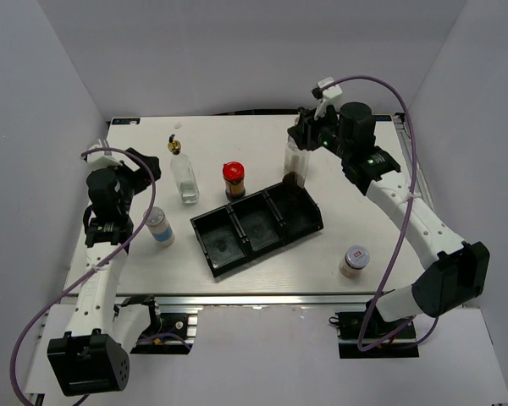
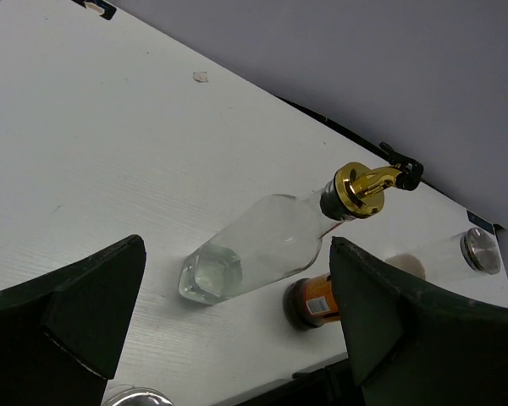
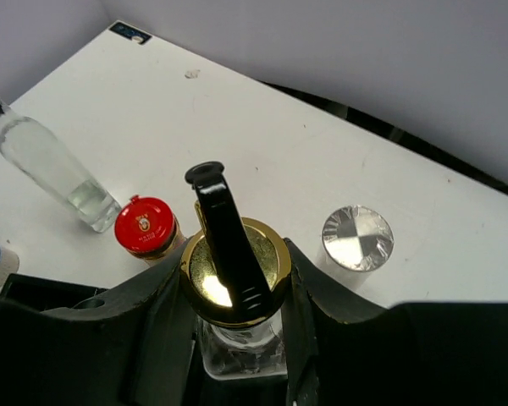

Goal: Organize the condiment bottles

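Glass bottle point(image 1: 295, 159) was clenched at its gold cap by the right gripper point(image 3: 234, 296), at the right end of the black tray point(image 1: 269, 248); its base might snag the rim and tip; left gripper point(image 2: 237, 279) gaped empty

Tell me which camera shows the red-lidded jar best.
Top external: the red-lidded jar stands whole and unblocked, just beyond the black tray. Right wrist shows its red lid sharply from above, but little of the body. Left wrist catches only its orange-labelled lower body, lid out of sight.
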Robot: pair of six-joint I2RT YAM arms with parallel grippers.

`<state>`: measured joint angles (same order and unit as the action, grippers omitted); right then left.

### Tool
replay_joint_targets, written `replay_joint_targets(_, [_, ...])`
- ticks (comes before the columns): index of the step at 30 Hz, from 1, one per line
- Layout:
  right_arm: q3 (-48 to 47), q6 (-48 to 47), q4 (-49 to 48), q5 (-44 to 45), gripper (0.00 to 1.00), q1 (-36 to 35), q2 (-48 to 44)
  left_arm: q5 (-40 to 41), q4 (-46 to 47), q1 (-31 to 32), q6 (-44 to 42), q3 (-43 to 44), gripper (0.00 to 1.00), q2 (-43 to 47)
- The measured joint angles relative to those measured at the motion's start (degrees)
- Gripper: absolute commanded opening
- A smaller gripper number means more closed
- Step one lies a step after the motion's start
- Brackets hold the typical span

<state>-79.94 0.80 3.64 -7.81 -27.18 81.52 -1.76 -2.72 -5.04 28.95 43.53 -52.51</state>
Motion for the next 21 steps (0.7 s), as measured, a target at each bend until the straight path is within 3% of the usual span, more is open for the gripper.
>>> replay_joint_targets(12, [11.5,0.5,-5.2,-0.7,0.0,0.5,-1.3,-6.0,5.7,0.0,-0.4,-1.6,0.98,-1.3])
replay_joint_targets(21, [14.5,0.5,-9.7,-2.0,0.0,0.5,-1.2,-7.4,7.7,0.0,0.1,-2.1,0.98,-1.7])
